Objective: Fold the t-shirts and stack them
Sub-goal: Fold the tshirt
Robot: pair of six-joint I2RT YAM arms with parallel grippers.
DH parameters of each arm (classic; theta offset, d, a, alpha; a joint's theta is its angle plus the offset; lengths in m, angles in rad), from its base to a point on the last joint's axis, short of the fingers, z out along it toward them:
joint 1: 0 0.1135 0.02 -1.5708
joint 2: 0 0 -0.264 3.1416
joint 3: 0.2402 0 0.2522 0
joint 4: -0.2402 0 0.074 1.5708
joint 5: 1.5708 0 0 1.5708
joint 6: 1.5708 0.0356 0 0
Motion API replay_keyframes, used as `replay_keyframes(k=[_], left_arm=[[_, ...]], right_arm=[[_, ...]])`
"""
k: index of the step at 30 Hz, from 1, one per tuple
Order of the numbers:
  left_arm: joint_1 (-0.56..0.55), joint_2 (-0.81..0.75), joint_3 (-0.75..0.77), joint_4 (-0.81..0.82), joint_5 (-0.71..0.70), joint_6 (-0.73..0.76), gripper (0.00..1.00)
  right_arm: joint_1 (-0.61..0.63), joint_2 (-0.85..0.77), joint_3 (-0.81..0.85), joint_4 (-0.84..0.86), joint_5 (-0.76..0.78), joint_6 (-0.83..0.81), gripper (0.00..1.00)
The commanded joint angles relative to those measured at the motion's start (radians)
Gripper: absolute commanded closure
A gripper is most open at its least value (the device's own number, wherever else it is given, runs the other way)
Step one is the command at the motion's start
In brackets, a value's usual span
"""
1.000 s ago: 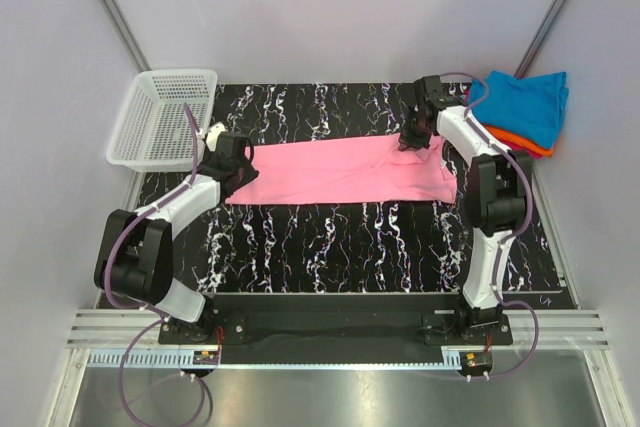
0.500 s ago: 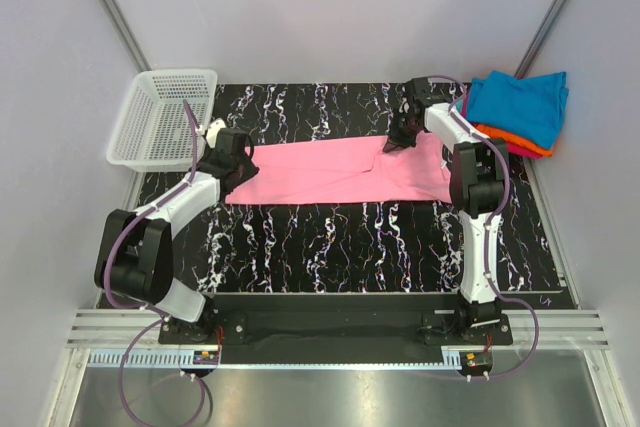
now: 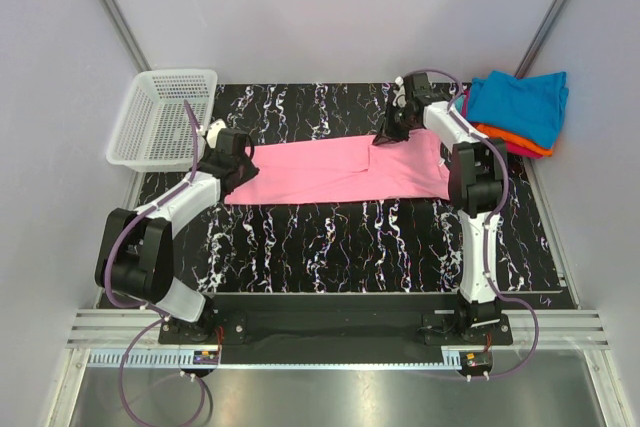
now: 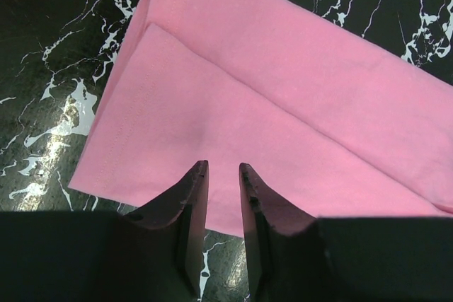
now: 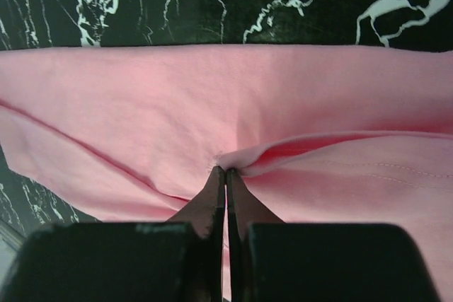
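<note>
One white mesh basket (image 3: 165, 117) sits at the far-left corner of the black marble worktop (image 3: 330, 237), not part of the job afaict. Next over, the left jaws are low over the left end of the pink t-shirt (image 3: 320, 173), parted just a little w/ nothing between them, tips over the cloth, in from the near hem in the wrist view. The tee itself lies across the middle of the worktop as a long strip, sides already turned in, so the lengthwise folds look done imo. Toward its right end the right jaws are fully closed, pinching a raised ridge of pink cloth at the far edge. Far right there's a stack (image 3: 520, 112), teal tee on top, orange and a sliver of magenta under it, so prob three finished. What's left: crosswise fold(s) on the pink one, then onto the stack.
</note>
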Motion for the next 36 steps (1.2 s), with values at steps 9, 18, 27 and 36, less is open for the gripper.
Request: replay_keyframes(k=[9,18,27,36], left_arm=[[-0.004,0.005,0.05,0.016,0.01,0.031,0.71],[-0.004,0.09,0.11,0.044,0.146,0.115,0.71],[-0.004,0.283,0.291,-0.102,0.166,0.137,0.71],[0.01,0.47,0.494,-0.286,0.116,0.114,0.73]], right_arm=[[0.017,0.041,0.052,0.047,-0.029,-0.02,0.28],[0.017,-0.211,-0.187,0.142,0.289,0.026,0.0],[0.028,-0.327,-0.417,0.145,0.335,0.102,0.0],[0.054,-0.321,-0.519,0.118,0.362,0.153,0.0]])
